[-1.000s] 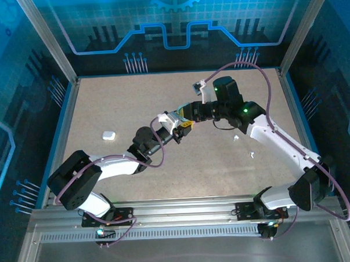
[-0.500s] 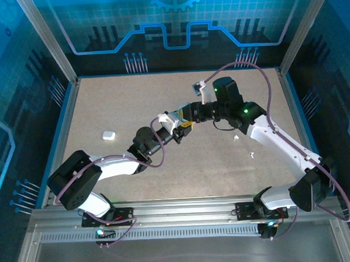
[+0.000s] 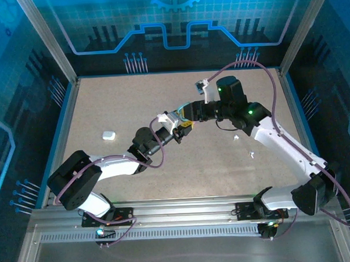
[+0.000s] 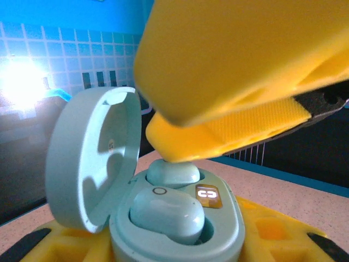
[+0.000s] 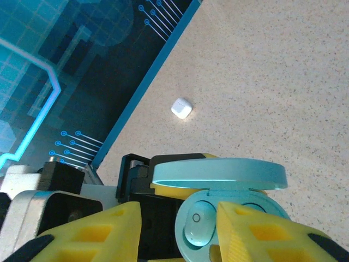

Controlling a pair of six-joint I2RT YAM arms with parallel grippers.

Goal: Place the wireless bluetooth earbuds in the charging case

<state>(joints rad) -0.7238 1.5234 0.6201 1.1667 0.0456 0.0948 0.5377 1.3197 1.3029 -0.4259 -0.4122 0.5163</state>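
**Both teal buds in their wells; seating check and lid closure outstanding**

We find the front earbud [image 4: 166,213] lying in its well in the charging case [image 4: 232,232], ring mark facing up. The rear earbud [image 4: 172,173] is in the well behind it, beside the gold contact patch. We cannot tell whether the rear one is pressed fully home, since a yellow finger hangs directly over it and hides its top. The lid [image 4: 92,158] stands open, hinged back to one side.

The case is held off the desk [image 3: 116,104], near its middle. The left fingers [image 4: 272,234] are pinching the case at its base and keeping it roughly level. The right fingers [image 5: 98,234] are spread apart with nothing in their grip. One of them hovers just above or on the rear bud; contact cannot be confirmed.

Well apart on the desk lies a small white box-like item [image 3: 108,134]. Two white specks [image 3: 236,138] near the right arm are too small to identify.

We judge the insertion step to be at its close for this pair. The next move calls for lifting the right fingers straight up, clear of the lid's edge, without dragging the rear bud out. A light downward press may be needed first if that bud sits proud. The lid then wants folding shut while the left fingers keep their pinch.
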